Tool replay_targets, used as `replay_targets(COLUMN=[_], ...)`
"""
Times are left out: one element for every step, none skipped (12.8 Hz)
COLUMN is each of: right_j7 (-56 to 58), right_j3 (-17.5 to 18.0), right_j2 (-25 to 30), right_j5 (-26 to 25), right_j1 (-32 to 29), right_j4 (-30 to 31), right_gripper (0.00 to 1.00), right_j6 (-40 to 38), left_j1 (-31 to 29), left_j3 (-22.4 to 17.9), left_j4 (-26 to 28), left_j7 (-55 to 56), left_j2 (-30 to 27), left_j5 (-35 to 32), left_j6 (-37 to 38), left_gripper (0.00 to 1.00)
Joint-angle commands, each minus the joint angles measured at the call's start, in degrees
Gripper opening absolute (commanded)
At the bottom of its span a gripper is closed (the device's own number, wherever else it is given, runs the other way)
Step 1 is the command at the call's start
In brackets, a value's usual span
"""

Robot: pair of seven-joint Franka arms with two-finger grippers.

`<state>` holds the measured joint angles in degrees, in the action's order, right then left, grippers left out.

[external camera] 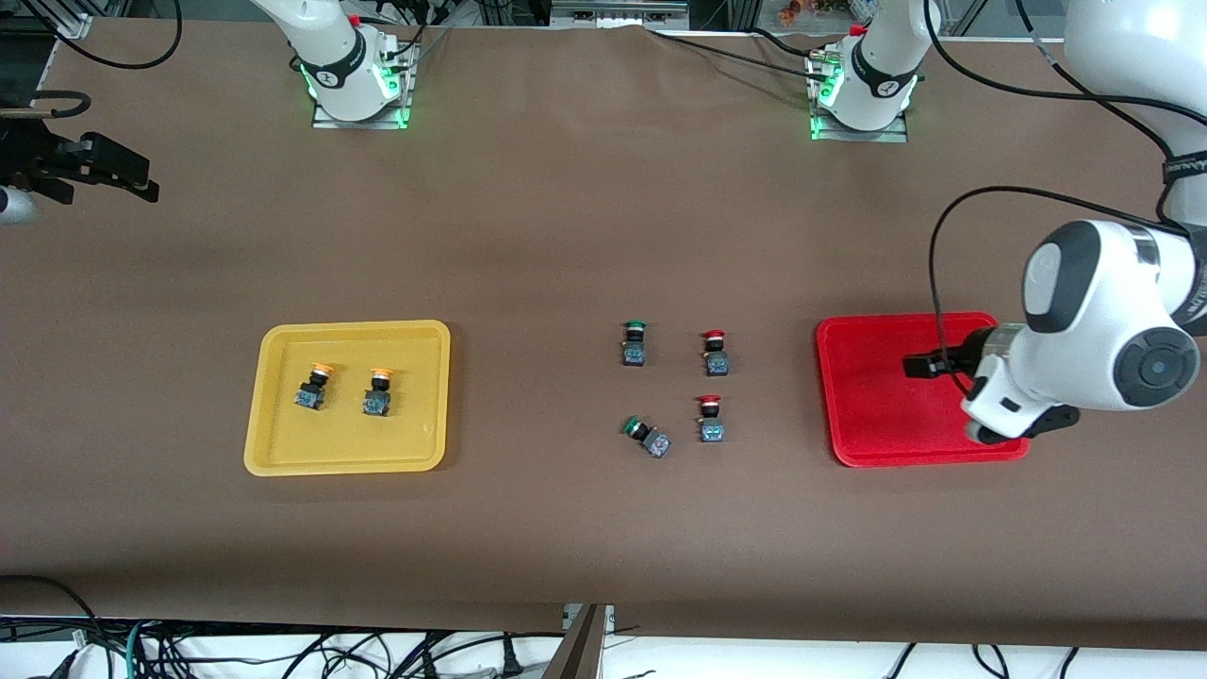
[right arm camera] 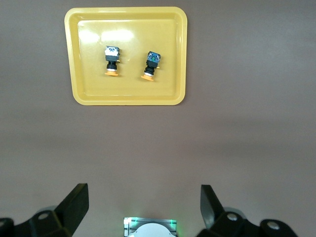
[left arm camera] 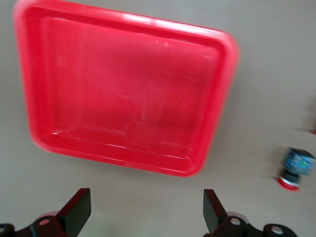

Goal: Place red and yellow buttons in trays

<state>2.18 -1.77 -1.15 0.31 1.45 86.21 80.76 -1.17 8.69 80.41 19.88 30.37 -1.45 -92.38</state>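
I have the left gripper up over the red tray, its fingers spread wide apart with nothing between them. In the left wrist view the red tray lies bare right under that hand, with one red-capped button off to the side of it on the brown table.

Out from the left gripper, toward the right arm's end, I see a cluster of four switches on the bare table. Nearest to the front camera are a tipped green-capped switch and, just beside it on the red tray's side, an upright red button. A little farther from the camera stand the second red button and another green-capped switch. None of them touch.

The right gripper is high over the right arm's end of the table, waiting, its fingers also held wide apart and holding nothing. Well away from it, the yellow tray sits on the table with both orange-yellow buttons inside, one beside the other, apart from each other and from the tray walls. The right wrist view shows the same pair, and, lying in the yellow tray.
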Motion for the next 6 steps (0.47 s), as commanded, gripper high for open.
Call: replay_targets(right_j7=[-0.1, -0.2, -0.2, -0.2, -0.2, -0.2], right_j3=[0.5, 0.5, 0.5, 0.5, 0.5, 0.5], right_j2=[0.2, 0.2, 0.2, 0.2, 0.2, 0.2], right_j5=[0.0, 0.0, 0.0, 0.1, 0.1, 0.0], right_j1=[-0.6, -0.6, -0.6, -0.6, -0.6, -0.6], right_j4=[-0.3, -0.3, -0.3, -0.3, -0.3, -0.3], right_gripper=[1.00, 1.00, 1.00, 1.00, 1.00, 1.00], right_j6=[-0.5, -0.5, -0.5, -0.5, -0.5, -0.5], left_j1=[8.1, 9.9, 12.5, 15.8, 18.4, 20.0], left_j3=[-0.2, -0.2, -0.2, -0.3, -0.5, -0.6], left_j4=[-1.6, -1.7, -1.7, -1.7, -1.7, -1.7], left_j7=[3.7, 6.1, 7.1, 7.5, 8.3, 8.6], left_j2=[1.8, 3.6, 5.1, 7.5, 9.4, 11.5], left_j5=[0.1, 0.2, 0.1, -0.2, -0.2, -0.3], left_j6=[-2.9, -4.8, -6.6, -10.0, -12.0, -14.0], left_gripper=[1.00, 1.00, 1.00, 1.00, 1.00, 1.00])
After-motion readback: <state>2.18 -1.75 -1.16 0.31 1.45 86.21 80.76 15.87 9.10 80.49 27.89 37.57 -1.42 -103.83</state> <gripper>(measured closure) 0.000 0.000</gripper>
